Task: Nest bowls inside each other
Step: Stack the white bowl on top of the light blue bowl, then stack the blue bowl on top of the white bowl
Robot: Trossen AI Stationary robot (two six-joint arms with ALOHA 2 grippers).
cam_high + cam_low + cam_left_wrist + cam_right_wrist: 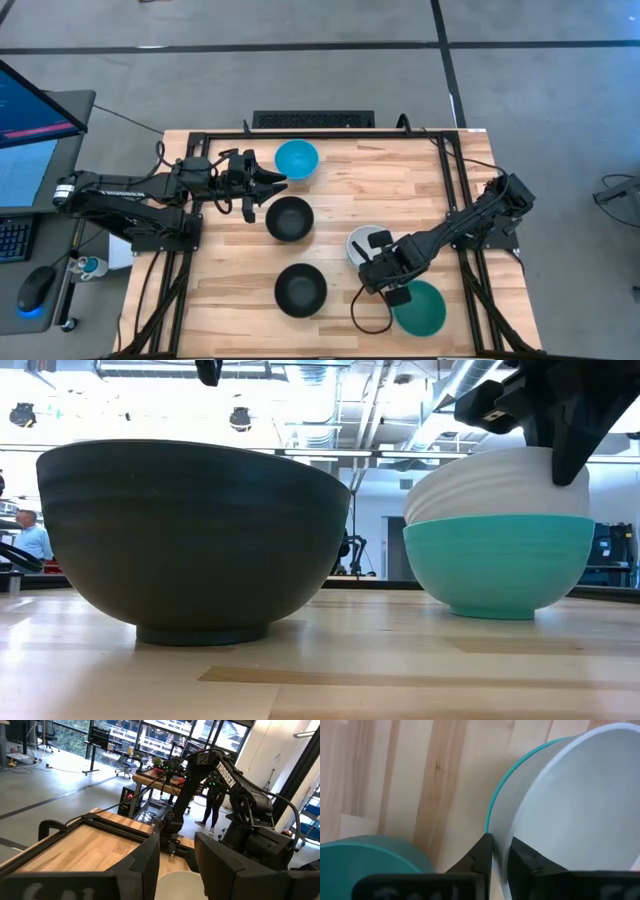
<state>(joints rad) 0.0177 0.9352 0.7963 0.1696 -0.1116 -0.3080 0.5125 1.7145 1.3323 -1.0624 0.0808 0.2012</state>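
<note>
A white bowl (pixel 362 243) sits inside a turquoise bowl (pixel 498 565) at the table's right and stands well above its rim. My right gripper (pixel 385 262) points down, shut on the white bowl's near-right rim. A teal green bowl (pixel 420 308) rests on its base just nearer. Two black bowls (pixel 290 218) (pixel 300 288) stand mid-table, and a light blue bowl (pixel 296 158) stands at the far side. My left gripper (pixel 280 180) hovers open and level between the light blue bowl and the farther black bowl, touching nothing. My right gripper pinches the white bowl's rim (pixel 501 827), one finger (pixel 481 851) outside the wall and one finger (pixel 525 857) inside. The fingers come from above, pointing down. The white bowl rests in the turquoise bowl, whose rim (pixel 492 807) shows just outside the grip.
A black frame (pixel 300 135) runs along the table's far edge and down both sides. Bare wood lies left of the black bowls and between the light blue bowl and the right arm (pixel 480 220). A monitor (pixel 30 110) and a mouse stand off the table's left.
</note>
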